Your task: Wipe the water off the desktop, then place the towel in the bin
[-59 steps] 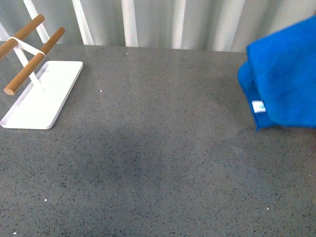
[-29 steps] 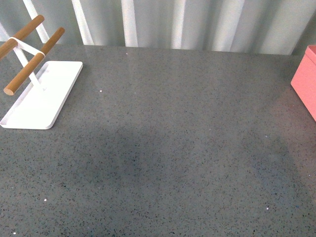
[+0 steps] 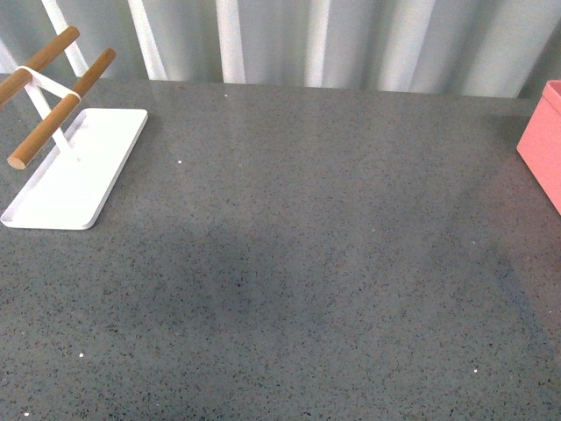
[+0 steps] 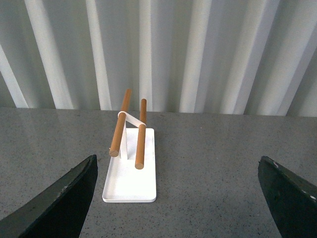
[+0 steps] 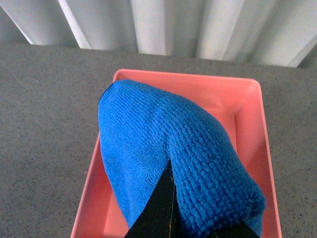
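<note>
No readable text, label or number anywhere.

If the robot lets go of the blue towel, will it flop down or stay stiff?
Probably flop. The towel looks soft and plush, and it bulges and drapes around the right gripper that pinches it. It seems light, so it would likely slump quietly into the bin below rather than bounce or roll.

The towel (image 5: pixel 163 158) has left the front view, uncovering the bin (image 3: pixel 542 140).
</note>
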### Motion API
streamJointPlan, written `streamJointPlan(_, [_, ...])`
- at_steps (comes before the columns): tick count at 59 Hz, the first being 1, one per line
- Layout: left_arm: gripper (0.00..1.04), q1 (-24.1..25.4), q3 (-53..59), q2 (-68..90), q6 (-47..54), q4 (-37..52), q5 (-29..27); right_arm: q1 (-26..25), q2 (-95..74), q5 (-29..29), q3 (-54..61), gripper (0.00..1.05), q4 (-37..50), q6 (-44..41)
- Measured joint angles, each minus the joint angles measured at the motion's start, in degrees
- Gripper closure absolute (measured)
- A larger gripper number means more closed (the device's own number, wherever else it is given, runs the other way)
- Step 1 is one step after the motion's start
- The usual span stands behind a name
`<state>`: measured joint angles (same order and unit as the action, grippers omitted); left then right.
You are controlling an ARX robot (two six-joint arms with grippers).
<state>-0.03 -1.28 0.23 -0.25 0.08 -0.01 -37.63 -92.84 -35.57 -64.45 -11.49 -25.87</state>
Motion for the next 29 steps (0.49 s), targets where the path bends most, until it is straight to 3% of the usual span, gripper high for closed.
streamJointPlan(19, [0.07,0.00,0.00,0.00,0.00,0.00,0.02,-1.38,-14.45,12.17,-2.36,1.02,1.68,-1.66])
streamJointPlan(27, [0.07,0.00,0.00,0.00,0.00,0.00,0.02,-0.50,-18.93,17.55,-5.42,0.82,1.09,-3.65])
streamJointPlan(29, [0.07,0.00,0.00,0.00,0.00,0.00,0.02,-0.04,-19.96,18.38,-6.49,0.74,0.50,-4.50])
